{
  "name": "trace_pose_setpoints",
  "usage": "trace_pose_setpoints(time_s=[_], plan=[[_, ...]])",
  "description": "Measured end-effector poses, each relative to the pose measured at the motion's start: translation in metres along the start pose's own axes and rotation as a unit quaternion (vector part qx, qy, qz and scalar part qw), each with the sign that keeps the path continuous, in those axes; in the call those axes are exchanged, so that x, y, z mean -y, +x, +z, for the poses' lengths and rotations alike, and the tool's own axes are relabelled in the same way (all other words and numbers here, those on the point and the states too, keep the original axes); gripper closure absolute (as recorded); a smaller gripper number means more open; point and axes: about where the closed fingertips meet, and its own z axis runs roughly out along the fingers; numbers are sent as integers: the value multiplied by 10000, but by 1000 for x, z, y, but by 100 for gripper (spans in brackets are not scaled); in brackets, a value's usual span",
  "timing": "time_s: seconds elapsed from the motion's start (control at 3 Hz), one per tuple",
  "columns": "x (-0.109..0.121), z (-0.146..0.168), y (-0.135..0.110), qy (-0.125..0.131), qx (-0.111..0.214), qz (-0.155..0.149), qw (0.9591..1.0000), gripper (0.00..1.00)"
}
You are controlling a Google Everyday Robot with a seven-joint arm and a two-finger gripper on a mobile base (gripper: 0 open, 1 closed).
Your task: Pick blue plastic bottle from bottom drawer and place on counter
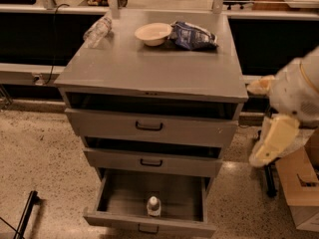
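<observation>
The blue plastic bottle, small with a white cap and a white label, stands upright near the front of the bottom drawer, which is pulled open. The counter is the grey top of the cabinet above it. My gripper hangs with the white arm at the right of the cabinet, level with the two upper drawers. It is far from the bottle and holds nothing that I can see.
On the counter's far side lie a clear bottle without a label, a cream bowl and a blue snack bag. A cardboard box sits on the floor at right, and a black stand at lower left.
</observation>
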Motion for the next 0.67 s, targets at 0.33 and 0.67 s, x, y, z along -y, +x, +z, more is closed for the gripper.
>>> trace_pose_setpoints(time_s=[0.33,0.67], plan=[[-14,18,25,100,144,331,9993,0],[-10,47,29,86,490,402,9980,0]])
